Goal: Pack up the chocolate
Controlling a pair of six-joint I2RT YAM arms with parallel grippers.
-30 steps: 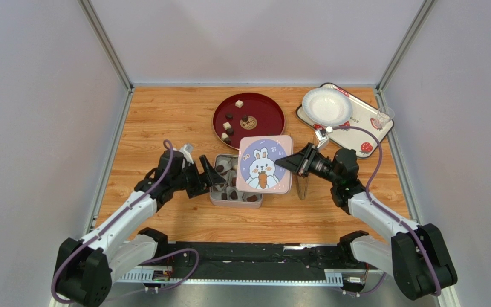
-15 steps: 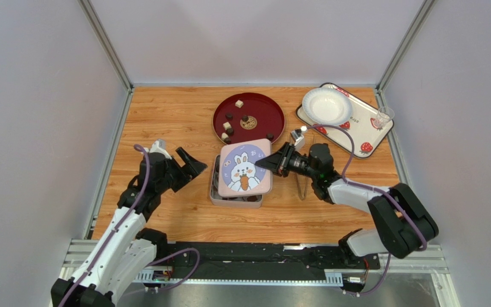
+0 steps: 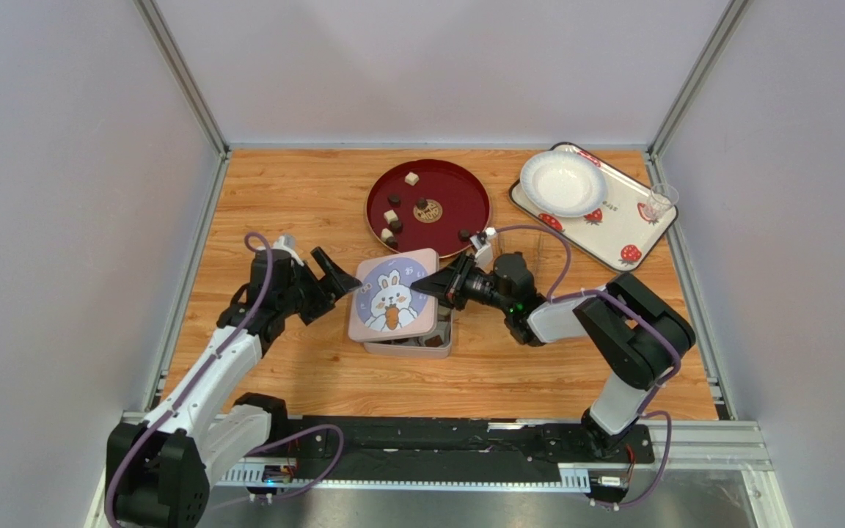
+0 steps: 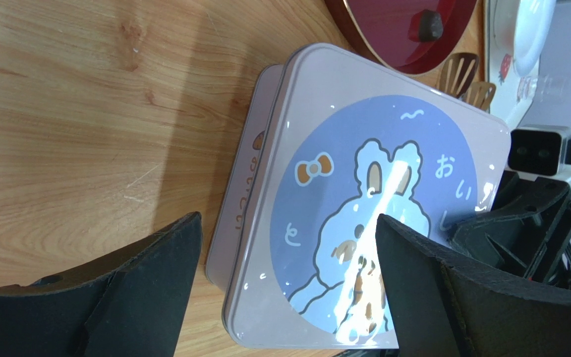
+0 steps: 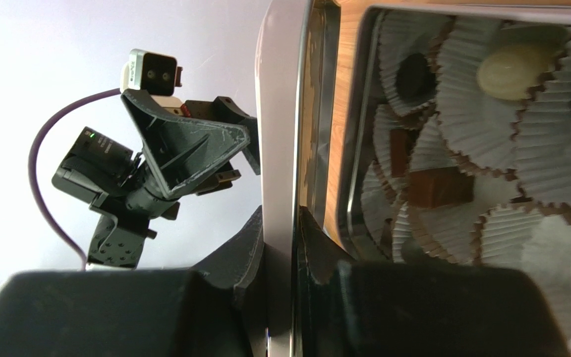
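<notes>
My right gripper (image 3: pixel 434 288) is shut on the right edge of the pink bunny lid (image 3: pixel 394 300) and holds it over the metal tin (image 3: pixel 446 336), shifted left so the tin's right side shows. The lid's edge (image 5: pixel 281 186) stands clamped between my right fingers. The tin (image 5: pixel 355 149) holds paper cups with chocolate pieces (image 5: pixel 434 187). My left gripper (image 3: pixel 339 281) is open and empty at the lid's left edge, its jaws not around the lid (image 4: pixel 370 216). A few chocolate pieces (image 3: pixel 391 217) lie on the red plate (image 3: pixel 455 196).
A floral tray (image 3: pixel 625 226) with a white paper plate (image 3: pixel 561 182) and a clear cup (image 3: pixel 659 201) stands at the back right. Metal tongs (image 3: pixel 556 255) lie behind my right arm. Frame posts rise at both back corners.
My right gripper has carried the lid left over the tin. My left gripper drew back from the tin, then came forward to the lid's left edge.
</notes>
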